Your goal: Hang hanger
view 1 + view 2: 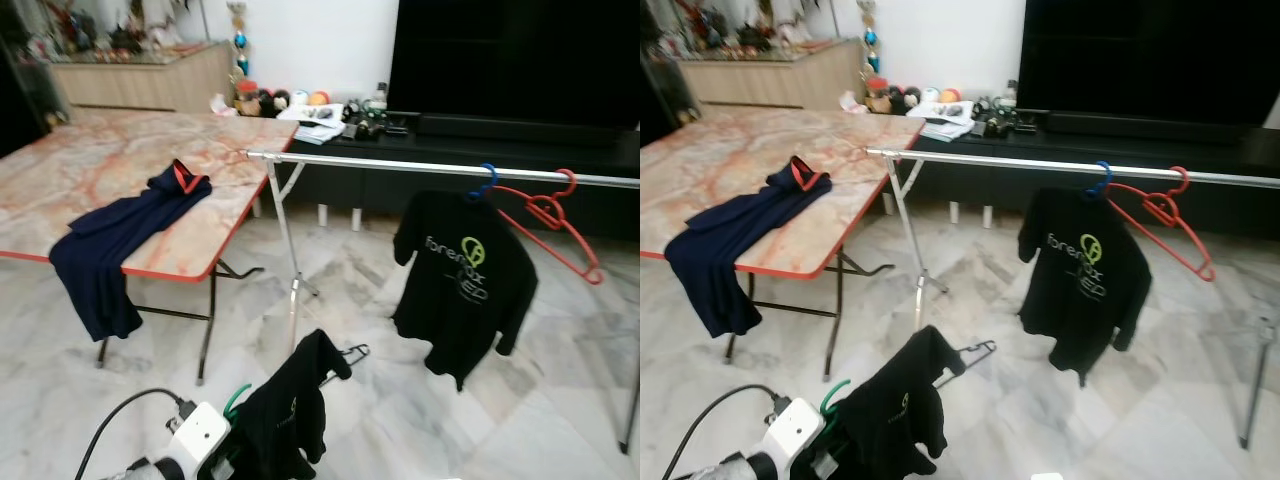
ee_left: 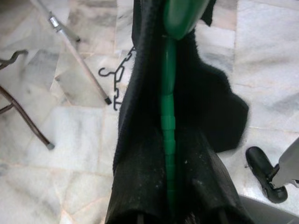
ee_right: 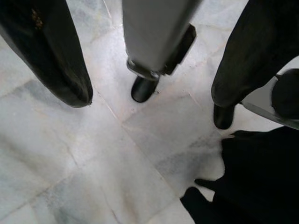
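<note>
A green hanger [image 2: 168, 121] carrying a black T-shirt [image 1: 285, 415] is held low, near the floor, by my left gripper [image 2: 173, 212]. The gripper is shut on the hanger, and the cloth drapes over its fingers. The green hook [image 1: 235, 400] pokes out beside my white wrist [image 1: 200, 433]. Ahead stands a silver clothes rail [image 1: 400, 166]. On it hang a black printed T-shirt [image 1: 460, 280] on a blue hanger [image 1: 485, 182] and a red hanger [image 1: 550, 215]. My right gripper [image 3: 152, 98] hangs open over the marble floor, holding nothing.
A marble-topped folding table [image 1: 110, 160] at the left carries a navy garment [image 1: 110, 240] that drapes over its edge. A black wire hanger [image 1: 350, 355] lies on the floor by the rail's leg [image 1: 290, 280]. Behind the rail is a dark TV console [image 1: 500, 130].
</note>
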Tool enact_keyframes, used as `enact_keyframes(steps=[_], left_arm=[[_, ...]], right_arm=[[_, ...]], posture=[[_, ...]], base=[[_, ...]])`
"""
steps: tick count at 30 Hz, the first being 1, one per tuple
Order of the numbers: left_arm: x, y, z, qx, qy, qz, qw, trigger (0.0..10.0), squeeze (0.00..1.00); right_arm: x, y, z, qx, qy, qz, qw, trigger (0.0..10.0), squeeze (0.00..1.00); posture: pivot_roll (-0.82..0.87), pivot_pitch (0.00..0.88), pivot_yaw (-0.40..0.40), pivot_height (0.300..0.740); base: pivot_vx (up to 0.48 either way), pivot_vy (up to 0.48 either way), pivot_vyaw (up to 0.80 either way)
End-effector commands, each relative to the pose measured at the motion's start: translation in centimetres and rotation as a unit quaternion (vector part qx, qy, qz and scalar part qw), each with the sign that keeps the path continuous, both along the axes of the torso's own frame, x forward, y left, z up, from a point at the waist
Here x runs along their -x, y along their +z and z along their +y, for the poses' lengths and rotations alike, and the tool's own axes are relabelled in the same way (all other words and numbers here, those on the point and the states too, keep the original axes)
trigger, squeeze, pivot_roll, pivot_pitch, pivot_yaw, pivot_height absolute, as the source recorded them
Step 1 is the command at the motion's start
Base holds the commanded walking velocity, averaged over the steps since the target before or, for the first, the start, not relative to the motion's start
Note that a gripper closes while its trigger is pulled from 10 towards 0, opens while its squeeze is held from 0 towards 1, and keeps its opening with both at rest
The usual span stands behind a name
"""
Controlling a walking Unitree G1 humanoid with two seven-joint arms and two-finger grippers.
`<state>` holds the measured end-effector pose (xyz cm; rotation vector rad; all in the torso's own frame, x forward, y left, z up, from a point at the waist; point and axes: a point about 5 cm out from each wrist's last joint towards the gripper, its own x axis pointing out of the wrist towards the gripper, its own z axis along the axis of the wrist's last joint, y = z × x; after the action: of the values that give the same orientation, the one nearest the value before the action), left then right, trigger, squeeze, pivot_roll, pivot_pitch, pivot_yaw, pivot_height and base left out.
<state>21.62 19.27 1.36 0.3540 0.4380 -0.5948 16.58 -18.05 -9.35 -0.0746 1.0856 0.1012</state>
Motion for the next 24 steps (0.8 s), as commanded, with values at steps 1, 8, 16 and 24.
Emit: enact_keyframes(steps=[1,8,16,24], left_arm=[[-0.6,0.8,0.0,0.006,0.001,-0.015,1.0,10.0,0.0],[-1.6,1.5,-0.4,0.008,-0.006,-0.021,1.0,10.0,0.0],[-2.5,2.4,-0.5,0.011,-0.002,-0.031,0.999,10.0,0.0],[-2.6,3.0,-0.8,0.022,0.001,-0.034,0.999,10.0,0.0]], right_arm=[[-0.1,0.1,-0.1,0.006,0.002,-0.007,1.0,10.0,0.0],[-0.5,0.3,-0.1,0.008,-0.013,-0.028,0.999,10.0,0.0],[-1.1,0.7,-0.3,0.019,-0.007,-0.066,0.998,10.0,0.0],[-1.7,1.2,-0.1,0.009,0.014,-0.106,0.994,10.0,0.0]], posture=[[0.15,0.0,0.005,0.74],[0.14,0.0,0.006,0.74],[0.15,0.0,-0.001,0.74],[0.15,0.006,-0.008,0.74]], base=[[-0.24,0.0,0.0],[-0.244,0.0,0.0],[-0.122,0.0,0.0],[0.0,0.0,0.0]])
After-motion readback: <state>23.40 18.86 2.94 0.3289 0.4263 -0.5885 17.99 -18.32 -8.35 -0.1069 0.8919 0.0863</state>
